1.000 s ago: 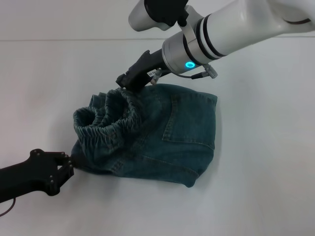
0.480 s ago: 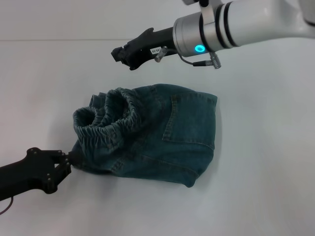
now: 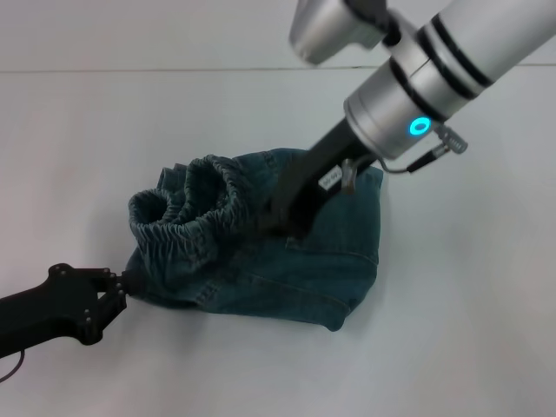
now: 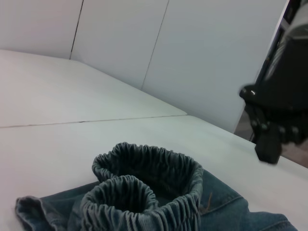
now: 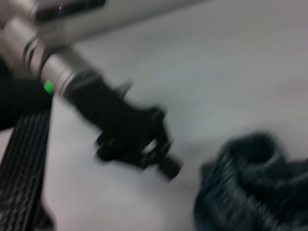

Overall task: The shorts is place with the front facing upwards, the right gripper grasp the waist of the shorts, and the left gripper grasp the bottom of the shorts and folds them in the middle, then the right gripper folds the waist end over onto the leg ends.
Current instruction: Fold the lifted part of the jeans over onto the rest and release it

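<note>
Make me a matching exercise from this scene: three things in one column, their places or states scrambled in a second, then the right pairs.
1. right hand
2. left hand
3. waist of the shorts

A. bunched in ruffled loops on top of the denim
B. at the garment's lower left edge
C. down on the middle of the shorts

Pairs: 1-C, 2-B, 3-A

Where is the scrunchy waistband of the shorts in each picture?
Head view: the waist of the shorts bunches up at the shorts' left end.
Left wrist view: ruffled loops, low in the middle.
Right wrist view: blurred dark ruffles, lower corner.
Shared landmark: the left gripper.
</note>
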Robot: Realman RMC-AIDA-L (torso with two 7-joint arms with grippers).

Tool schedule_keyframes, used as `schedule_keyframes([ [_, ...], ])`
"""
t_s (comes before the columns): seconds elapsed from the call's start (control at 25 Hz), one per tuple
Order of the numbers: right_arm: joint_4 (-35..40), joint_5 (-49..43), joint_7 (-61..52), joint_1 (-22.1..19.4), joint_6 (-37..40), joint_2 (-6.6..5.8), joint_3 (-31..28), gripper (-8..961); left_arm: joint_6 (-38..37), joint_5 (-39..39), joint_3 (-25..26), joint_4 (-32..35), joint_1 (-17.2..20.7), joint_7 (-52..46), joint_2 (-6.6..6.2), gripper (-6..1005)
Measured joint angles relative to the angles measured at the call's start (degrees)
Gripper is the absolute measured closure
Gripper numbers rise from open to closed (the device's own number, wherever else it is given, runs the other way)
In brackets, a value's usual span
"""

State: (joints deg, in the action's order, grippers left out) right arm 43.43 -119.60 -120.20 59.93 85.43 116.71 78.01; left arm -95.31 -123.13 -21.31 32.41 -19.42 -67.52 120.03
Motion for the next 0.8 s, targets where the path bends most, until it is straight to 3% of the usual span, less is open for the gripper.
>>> schedule_keyframes([
  [0.12, -1.8, -5.6, -0.8, 1.1, -0.9, 2.08, 0.1, 947, 0.1, 0.0, -0.1, 0.0, 0.0, 0.0, 0.12, 989],
  [0.24, -6.5, -8.5, -0.9, 2.9, -6.8, 3.66, 1.1, 946, 0.3, 0.1, -0.2, -0.1, 0.0, 0.1, 0.20, 988],
  [0.44, -14.2, -5.4, 0.4, 5.1, -17.3, 4.00, 2.1, 936, 0.3, 0.2, -0.1, -0.5, 0.0, 0.2, 0.25, 988],
  [0.8, -17.1, 5.4, 8.4, 4.3, -29.2, 4.11, 2.2, 906, 0.8, 0.0, -0.2, -1.5, -0.1, 0.7, 0.21, 987],
])
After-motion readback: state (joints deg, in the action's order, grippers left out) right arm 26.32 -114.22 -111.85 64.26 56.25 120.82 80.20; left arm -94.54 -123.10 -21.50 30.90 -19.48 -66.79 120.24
